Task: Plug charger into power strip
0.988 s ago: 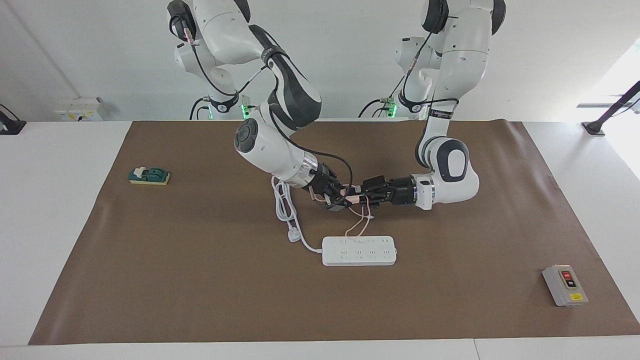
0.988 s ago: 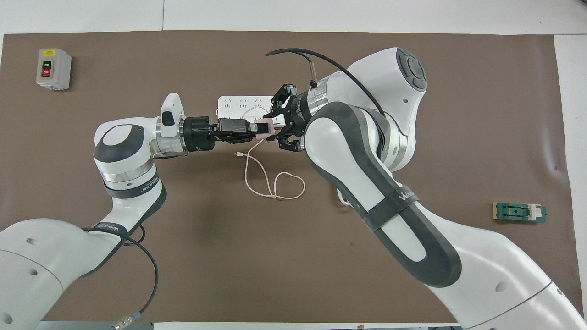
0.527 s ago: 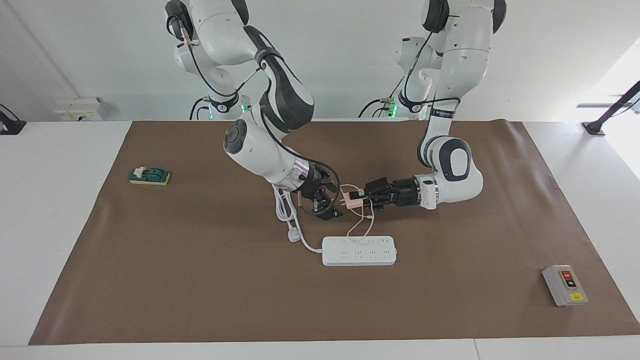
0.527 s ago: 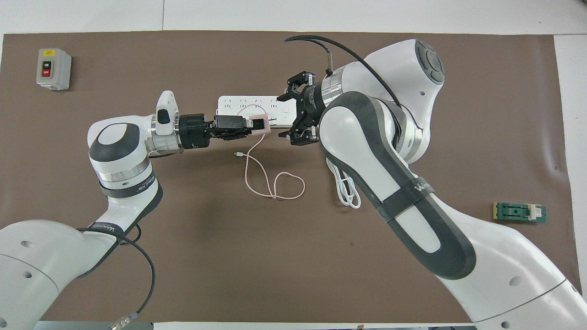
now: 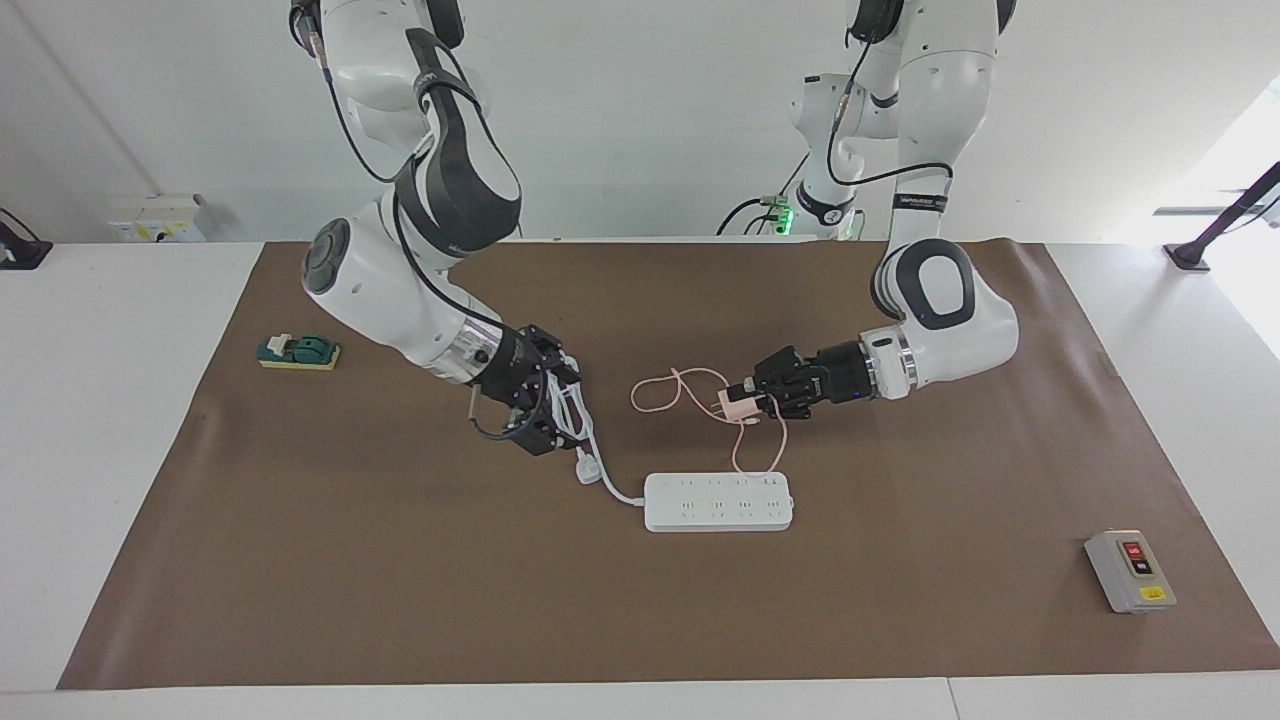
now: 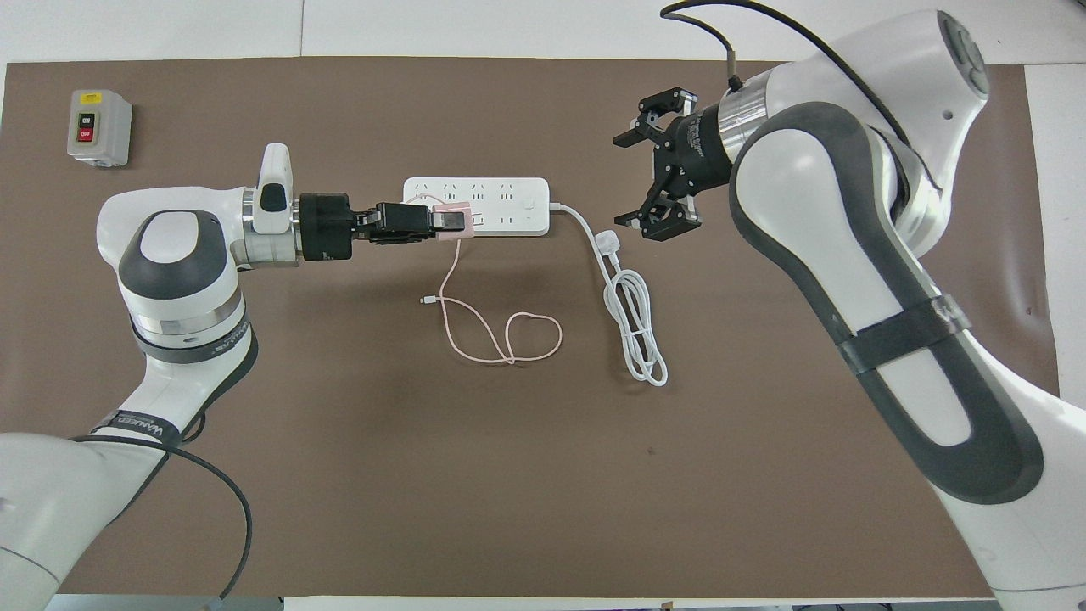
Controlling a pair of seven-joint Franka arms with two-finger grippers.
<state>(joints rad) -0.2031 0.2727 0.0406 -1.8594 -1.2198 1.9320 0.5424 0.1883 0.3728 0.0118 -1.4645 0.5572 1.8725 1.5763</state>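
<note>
Gripping the small pale pink cube-shaped charger (image 5: 735,404) between closed fingertips, the left claw (image 5: 745,400) hangs above the brown mat, over the strip of bench just nearer the robots than the long flat white power strip (image 5: 718,501). The charger's two metal prongs point sideways toward the right arm's end, not down at the sockets. Its thin pink cable (image 6: 501,335) droops from the cube, loops on the mat and ends in a small connector lying loose.

The power strip rests flat, its long axis running along the bench from one arm's end toward the other, sockets facing up. It lies below the held charger and a little farther from the robots. By my reading, the coming move turns on this: the left arm is drawing the cube away from the right claw. The left arm is the nearer one and already has the load.

The right claw (image 5: 535,415) stands wide open and empty, above the coiled thick white cord (image 6: 632,318) and its white three-pin plug (image 6: 609,243) at the strip's end. It is well apart from the charger.
</note>
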